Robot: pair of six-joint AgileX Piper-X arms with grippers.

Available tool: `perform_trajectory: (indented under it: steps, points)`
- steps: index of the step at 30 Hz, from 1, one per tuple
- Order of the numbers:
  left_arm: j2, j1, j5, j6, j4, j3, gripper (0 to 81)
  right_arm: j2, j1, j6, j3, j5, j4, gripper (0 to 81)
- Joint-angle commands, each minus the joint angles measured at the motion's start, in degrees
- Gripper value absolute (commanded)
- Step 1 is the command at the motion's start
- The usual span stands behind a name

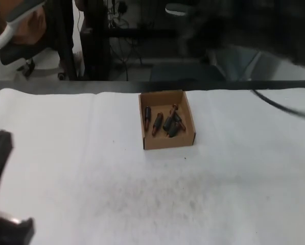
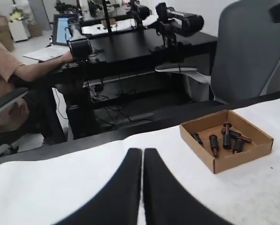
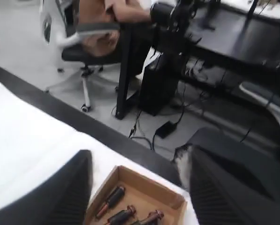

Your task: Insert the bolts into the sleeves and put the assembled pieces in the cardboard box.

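The right gripper (image 3: 137,159), spread empty, hangs with the brown cardboard box (image 3: 151,186) of dark assembled pieces (image 3: 112,199) below and ahead, left gripper (image 2: 142,152) clenched empty; packing looks finished, only withdrawal remains.

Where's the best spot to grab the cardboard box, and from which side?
Pinch one thin upright wall of the cardboard box, coming straight down with the jaws straddling it. The open top allows that. The far wall in the high view probably suits best, because the assembled pieces lie clear of it.
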Motion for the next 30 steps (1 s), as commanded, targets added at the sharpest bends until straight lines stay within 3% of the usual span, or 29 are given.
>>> perform_trajectory:
  steps: [1,3,8,11,14,19,22,27,30]
  points:
    - [-12.47,0.14,-5.72,6.51,-1.87,3.98,1.7,-28.38,-0.10,-0.06,24.85,2.98,-15.15,54.2]
    - [-14.94,0.14,-5.72,6.81,-5.99,6.21,1.7,-38.56,-0.21,1.57,33.66,5.95,-21.26,43.5]
    - [-15.33,0.14,-4.76,12.06,-18.74,12.65,1.7,-51.40,-0.76,0.99,44.22,15.80,-26.70,18.5]
    - [-14.32,0.37,-3.49,9.69,-23.16,15.16,1.7,-55.64,-3.21,1.02,49.21,16.17,-26.94,3.4]
    - [-12.79,3.03,-3.23,9.85,-23.44,16.34,1.7,-57.35,-7.02,3.35,53.23,15.96,-26.94,0.4]
    - [-8.98,13.13,9.75,4.98,-25.45,16.60,1.7,-57.45,-13.85,8.03,58.95,10.64,-26.52,0.4]
    - [-4.57,22.46,19.05,4.71,-31.06,16.60,1.7,-57.70,-16.57,12.20,62.69,7.57,-26.52,0.4]
    - [3.43,38.33,37.75,3.22,-33.82,16.60,1.7,-59.16,-17.88,13.67,67.57,7.34,-26.52,0.4]
    - [5.15,45.29,48.67,-3.41,-33.84,16.60,1.7,-61.84,-17.38,11.71,68.43,5.43,-25.76,0.4]
